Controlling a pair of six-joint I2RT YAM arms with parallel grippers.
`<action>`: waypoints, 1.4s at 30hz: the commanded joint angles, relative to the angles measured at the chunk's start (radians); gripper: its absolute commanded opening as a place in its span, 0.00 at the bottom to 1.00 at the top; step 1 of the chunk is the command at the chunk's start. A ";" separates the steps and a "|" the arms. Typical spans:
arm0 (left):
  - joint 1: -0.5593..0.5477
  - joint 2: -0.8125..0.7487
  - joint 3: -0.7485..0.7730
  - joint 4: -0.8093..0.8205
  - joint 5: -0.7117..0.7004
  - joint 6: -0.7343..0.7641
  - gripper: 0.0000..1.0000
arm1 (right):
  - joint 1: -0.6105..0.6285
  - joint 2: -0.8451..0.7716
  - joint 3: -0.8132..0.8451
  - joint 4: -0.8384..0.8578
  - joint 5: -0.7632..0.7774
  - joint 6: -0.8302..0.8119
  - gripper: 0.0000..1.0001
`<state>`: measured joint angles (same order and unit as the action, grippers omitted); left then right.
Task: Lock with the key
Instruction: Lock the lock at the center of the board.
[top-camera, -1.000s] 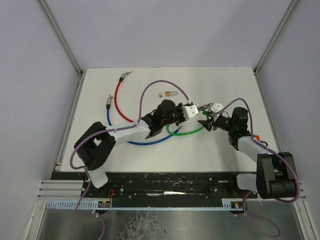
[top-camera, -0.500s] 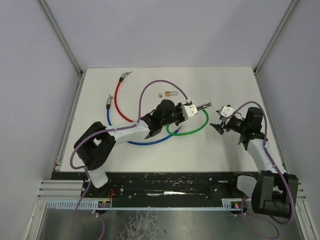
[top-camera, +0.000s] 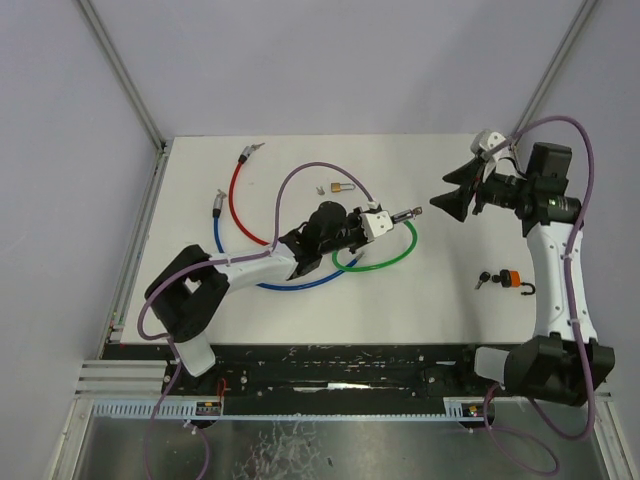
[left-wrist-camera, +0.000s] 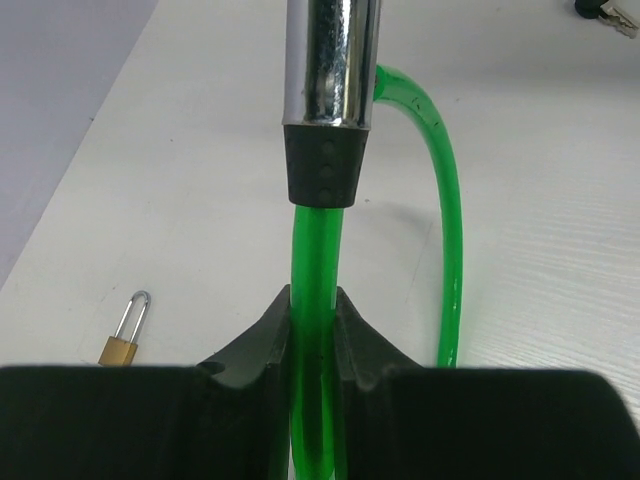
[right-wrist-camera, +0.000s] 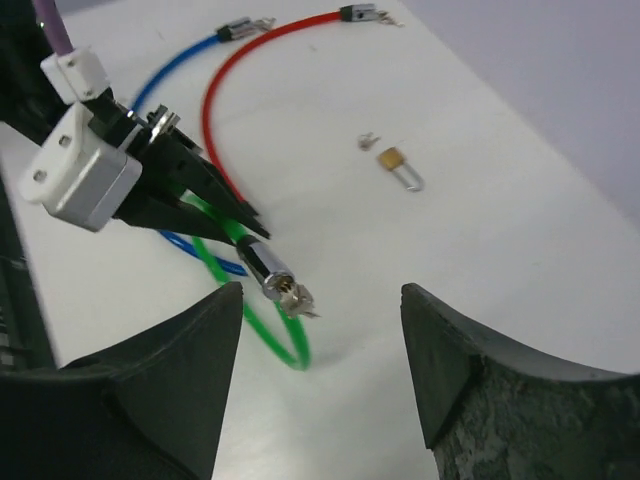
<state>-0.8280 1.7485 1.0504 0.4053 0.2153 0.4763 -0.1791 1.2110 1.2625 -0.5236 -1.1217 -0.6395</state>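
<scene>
The left gripper (top-camera: 388, 218) is reaching toward the middle of the top view with its jaws pressed together on the green cable lock (top-camera: 378, 264), pinching the cable just behind the chrome barrel (left-wrist-camera: 330, 60). In the left wrist view the black collar of the barrel is sitting right above the fingertips (left-wrist-camera: 262, 335). The rest of the green loop is lying on the white table (top-camera: 450, 310), curving back under the arm. A small silvery key (right-wrist-camera: 297, 298) is sticking out of the barrel's tip. The right gripper (top-camera: 457, 190) is hanging in the upper right of the top view, well apart from the barrel, with its fingers spread wide and nothing between them. A dark key bunch with an orange piece (top-camera: 505, 279) is lying on the table at the right, below that gripper. A brass padlock (top-camera: 343, 187) is lying above the centre, with a red cable (top-camera: 237, 200) and a blue cable (top-camera: 222, 240) curving at the upper left. Any writing on the lock or padlock is too small to read.
</scene>
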 joint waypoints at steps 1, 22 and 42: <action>0.001 0.011 -0.049 -0.115 0.034 -0.008 0.00 | 0.022 0.118 0.062 -0.122 -0.072 0.292 0.68; 0.000 0.003 -0.048 -0.123 0.039 -0.004 0.00 | 0.111 0.221 0.045 -0.178 0.068 0.257 0.49; 0.017 0.001 -0.047 -0.122 0.102 -0.009 0.00 | 0.133 0.201 0.049 -0.251 0.073 -0.009 0.00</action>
<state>-0.8219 1.7359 1.0386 0.3969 0.2489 0.4767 -0.0612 1.4372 1.2968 -0.7307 -1.0428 -0.4786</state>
